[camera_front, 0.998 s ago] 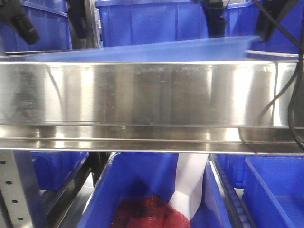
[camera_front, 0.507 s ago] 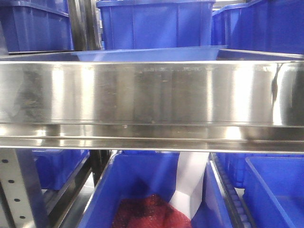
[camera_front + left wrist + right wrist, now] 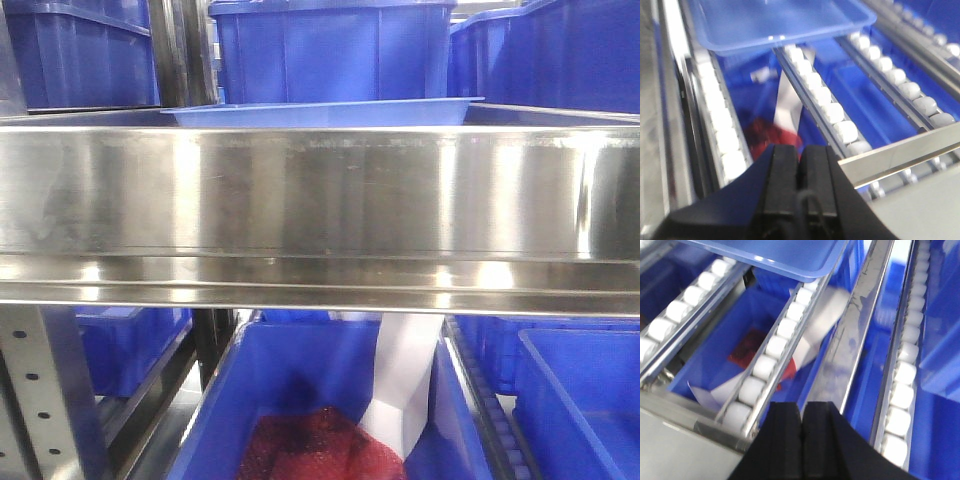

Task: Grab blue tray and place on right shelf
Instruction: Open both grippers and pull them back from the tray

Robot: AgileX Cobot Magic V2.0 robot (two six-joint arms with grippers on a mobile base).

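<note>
The light-blue tray [image 3: 320, 113] lies flat on the right shelf, just behind its wide steel front lip [image 3: 320, 200]. In the left wrist view the tray [image 3: 780, 22] rests across the white roller tracks [image 3: 825, 100], well ahead of my left gripper [image 3: 800, 152], which is shut with nothing in it. The right wrist view shows the tray's near corner [image 3: 775, 252] at the top, apart from my right gripper [image 3: 801, 410], also shut and empty. Neither gripper shows in the front view.
Deep dark-blue bins [image 3: 330, 50] stand behind the tray. Below the shelf, a blue bin holds red netting [image 3: 310, 445] and a white sheet [image 3: 405, 375]. A perforated grey upright [image 3: 45, 400] stands at lower left. Steel rails and roller rows [image 3: 775, 347] run across the shelf.
A second ago both arms were at the tray's ends with it tilted above the lip. Both have left the front view, and the tray now lies level on the shelf.
</note>
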